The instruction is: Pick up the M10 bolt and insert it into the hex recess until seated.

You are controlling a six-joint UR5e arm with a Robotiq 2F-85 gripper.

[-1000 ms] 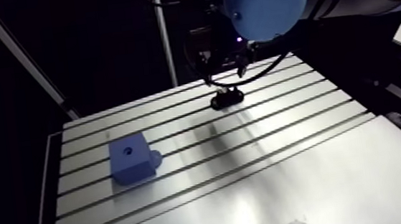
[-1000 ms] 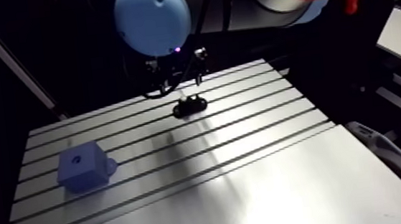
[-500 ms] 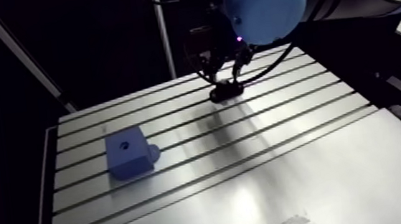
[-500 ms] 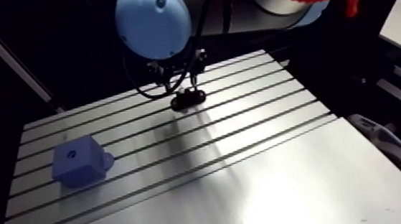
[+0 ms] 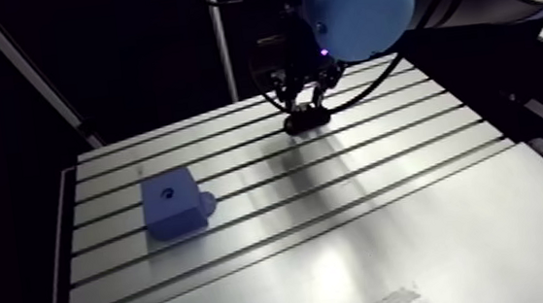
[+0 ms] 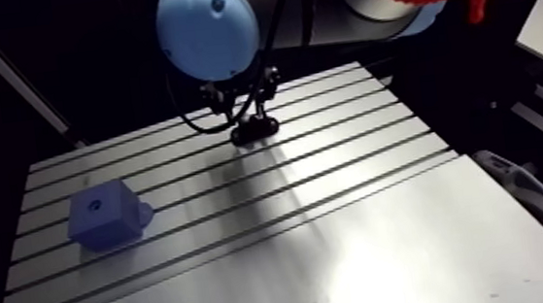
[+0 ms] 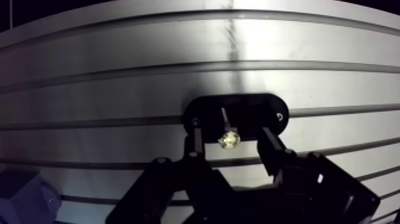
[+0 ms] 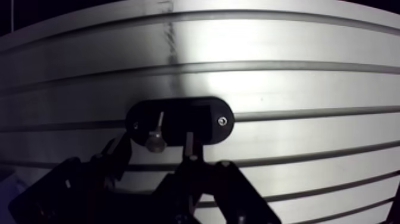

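The M10 bolt (image 7: 228, 139) sits in a black oval holder (image 7: 265, 112), and its bright head lies directly between the fingers of the pincer (image 7: 230, 134). The pincer is open: one dark finger stands on each side of the bolt with a gap on both sides, and neither touches it. The holder rests on the slotted table (image 5: 391, 218), across one of its grooves. A blue block (image 5: 176, 205) with a hole in its top face stands well apart from them.

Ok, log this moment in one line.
phase: pre-grasp | gripper: open, astride bolt | bolt: in black holder | blue block: apart, recess empty
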